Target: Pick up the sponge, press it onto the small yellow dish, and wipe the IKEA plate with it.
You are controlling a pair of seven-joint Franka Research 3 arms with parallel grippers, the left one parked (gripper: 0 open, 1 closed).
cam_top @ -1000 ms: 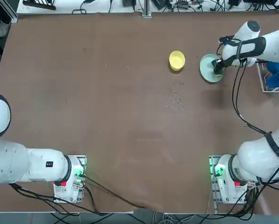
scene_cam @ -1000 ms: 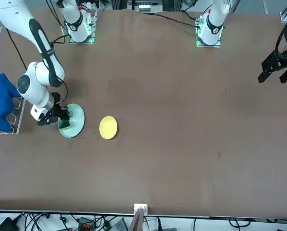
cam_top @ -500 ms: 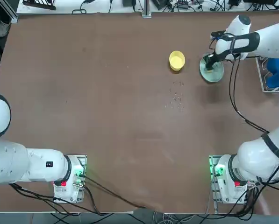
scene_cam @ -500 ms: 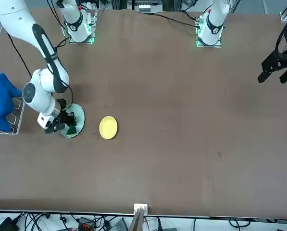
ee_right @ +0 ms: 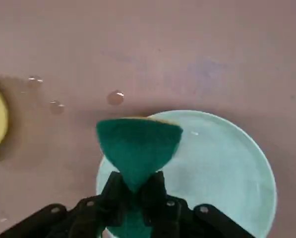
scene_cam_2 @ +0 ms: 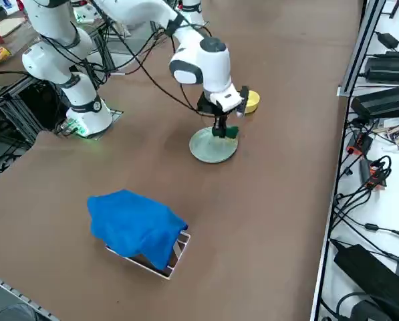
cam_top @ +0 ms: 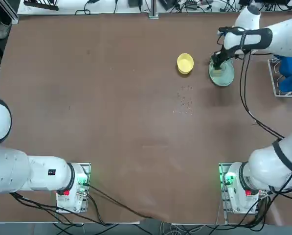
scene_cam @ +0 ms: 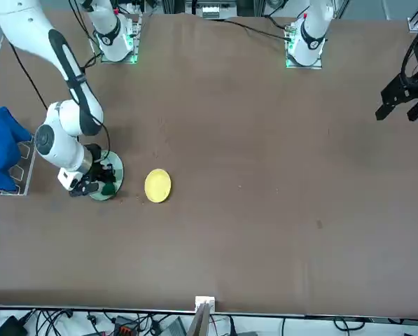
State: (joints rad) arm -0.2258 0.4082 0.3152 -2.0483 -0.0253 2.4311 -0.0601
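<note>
Sponge [ee_right: 138, 148]: pinched at its middle, over the edge of the IKEA plate [ee_right: 222, 173]
Handling: likely light, soft; the squeezed waist suits the grip
Right hand [ee_right: 138, 186]: pressed together on it
Yellow dish [cam_top: 185, 63]: beside the plate, apart
Tabletop [cam_top: 136, 122]: droplets near the plate
Blue cloth [scene_cam_2: 136, 226]: over a rack [scene_cam_2: 178, 253], seemingly no obstacle

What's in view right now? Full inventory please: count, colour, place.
Sponge: 1, green over yellow, pinched in the right gripper at the plate
IKEA plate: 1, pale blue-green, on the table
Small dish: 1, yellow, on the table, left of the plate from above
Cloth: 1, blue, on the rack
Rack: 1, light metal, right of the plate from above
Right gripper: 1, black, shut on the sponge, at the plate
</note>
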